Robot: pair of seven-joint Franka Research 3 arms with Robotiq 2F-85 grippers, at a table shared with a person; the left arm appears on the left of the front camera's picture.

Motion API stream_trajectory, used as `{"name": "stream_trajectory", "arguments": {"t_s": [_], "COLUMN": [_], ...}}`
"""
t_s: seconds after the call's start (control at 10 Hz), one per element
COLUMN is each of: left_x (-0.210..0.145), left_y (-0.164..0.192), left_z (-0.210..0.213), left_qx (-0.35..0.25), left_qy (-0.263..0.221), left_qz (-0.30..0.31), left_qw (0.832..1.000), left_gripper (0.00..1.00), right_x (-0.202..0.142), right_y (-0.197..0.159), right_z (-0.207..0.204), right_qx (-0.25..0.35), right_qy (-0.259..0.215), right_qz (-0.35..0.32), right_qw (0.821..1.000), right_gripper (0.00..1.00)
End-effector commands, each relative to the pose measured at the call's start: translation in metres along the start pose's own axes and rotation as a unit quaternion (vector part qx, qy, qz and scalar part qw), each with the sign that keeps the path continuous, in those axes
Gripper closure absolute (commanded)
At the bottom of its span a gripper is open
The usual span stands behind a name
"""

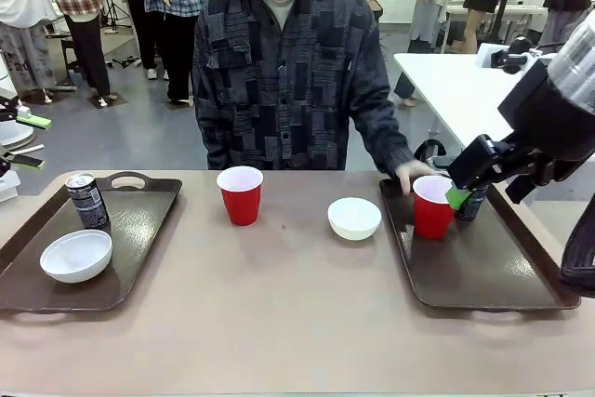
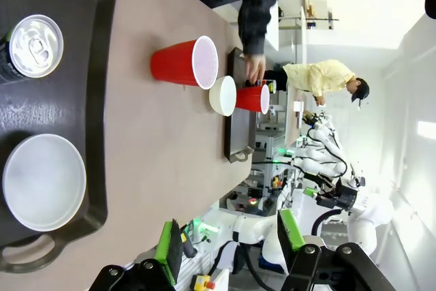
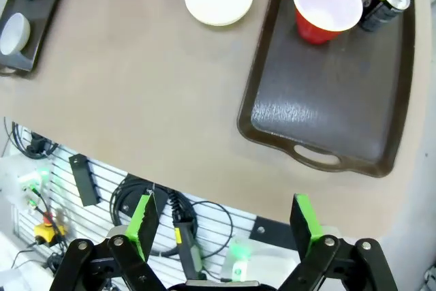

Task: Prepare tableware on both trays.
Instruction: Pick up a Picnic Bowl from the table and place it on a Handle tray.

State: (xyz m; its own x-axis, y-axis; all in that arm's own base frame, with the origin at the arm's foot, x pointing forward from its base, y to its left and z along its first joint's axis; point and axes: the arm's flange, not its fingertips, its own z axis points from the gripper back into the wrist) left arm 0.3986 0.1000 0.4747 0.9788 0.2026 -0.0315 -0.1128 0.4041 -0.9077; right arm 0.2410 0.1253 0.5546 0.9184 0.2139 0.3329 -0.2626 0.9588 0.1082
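- The left tray [image 1: 139, 230] is dark brown with a raised rim and cut-out handles, and lies at the left edge of the surface [image 1: 279, 323].
- The left can [image 1: 87, 200] is slim and dark with a silver top. It stands upright in that tray's far left corner.
- The left bowl [image 1: 76, 256] is small, round and white, and sits in the same tray toward its near left corner, apart from the can.
- The middle cup [image 1: 241, 194] is red with a white inside. It stands upright on the bare surface by the far edge, between the two trays.
- The middle bowl [image 1: 354, 218] is white and rests on the bare surface just beside the left rim of the right tray [image 1: 483, 267].
- The right tray lies at the right edge of the surface.
- The right cup [image 1: 432, 209] is red and upright in the right tray's far left corner, with the dark right can [image 1: 472, 202] just beside it along the far rim.
- The person's hand [image 1: 412, 172] reaches down to that same corner, beside the right cup's rim. I cannot tell whether it touches the cup.
- The right gripper [image 3: 223, 199] hangs high over the near edge of the surface and looks down on the right tray. Its fingers are spread wide with nothing between them.
- The left gripper [image 2: 226, 219] hangs above the near left corner of the surface, clear of the left tray. Its fingers are apart and hold nothing.
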Motion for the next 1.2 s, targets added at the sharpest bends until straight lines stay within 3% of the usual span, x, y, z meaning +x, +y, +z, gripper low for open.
{"name": "stream_trajectory", "arguments": {"t_s": [0.0,0.2,0.4,0.6,0.7,0.8,0.9,1.1], "left_x": [0.001,0.001,0.001,0.001,0.001,0.001,0.001,0.001], "left_y": [-0.003,-0.003,-0.003,-0.003,-0.003,-0.003,-0.003,-0.003], "left_z": [0.002,0.002,0.002,0.002,0.002,0.002,0.002,0.002], "left_qx": [-0.011,-0.011,-0.011,-0.011,-0.011,-0.011,-0.011,-0.011], "left_qy": [0.0,0.0,0.0,0.0,0.0,0.0,0.0,0.0], "left_qz": [0.002,0.002,0.002,0.002,0.002,0.002,0.002,0.002], "left_qw": [1.0,1.0,1.0,1.0,1.0,1.0,1.0,1.0], "left_gripper": [0.25,0.25,0.25,0.25,0.25,0.25,0.25,0.25], "right_x": [0.01,0.074,0.11,0.144,0.149,0.139,0.139,0.139], "right_y": [0.005,0.015,0.034,0.052,0.055,0.05,0.05,0.05], "right_z": [-0.03,-0.057,-0.092,-0.116,-0.118,-0.1,-0.123,-0.123], "right_qx": [-0.004,-0.009,-0.03,-0.053,-0.059,-0.025,-0.034,-0.034], "right_qy": [-0.015,0.009,0.039,0.035,0.03,0.024,0.04,0.04], "right_qz": [-0.008,-0.051,-0.069,-0.074,-0.073,-0.069,-0.064,-0.064], "right_qw": [1.0,0.999,0.996,0.995,0.995,0.997,0.997,0.997], "right_gripper": [0.0,0.0,0.0,0.0,0.0,0.0,0.0,0.0]}}
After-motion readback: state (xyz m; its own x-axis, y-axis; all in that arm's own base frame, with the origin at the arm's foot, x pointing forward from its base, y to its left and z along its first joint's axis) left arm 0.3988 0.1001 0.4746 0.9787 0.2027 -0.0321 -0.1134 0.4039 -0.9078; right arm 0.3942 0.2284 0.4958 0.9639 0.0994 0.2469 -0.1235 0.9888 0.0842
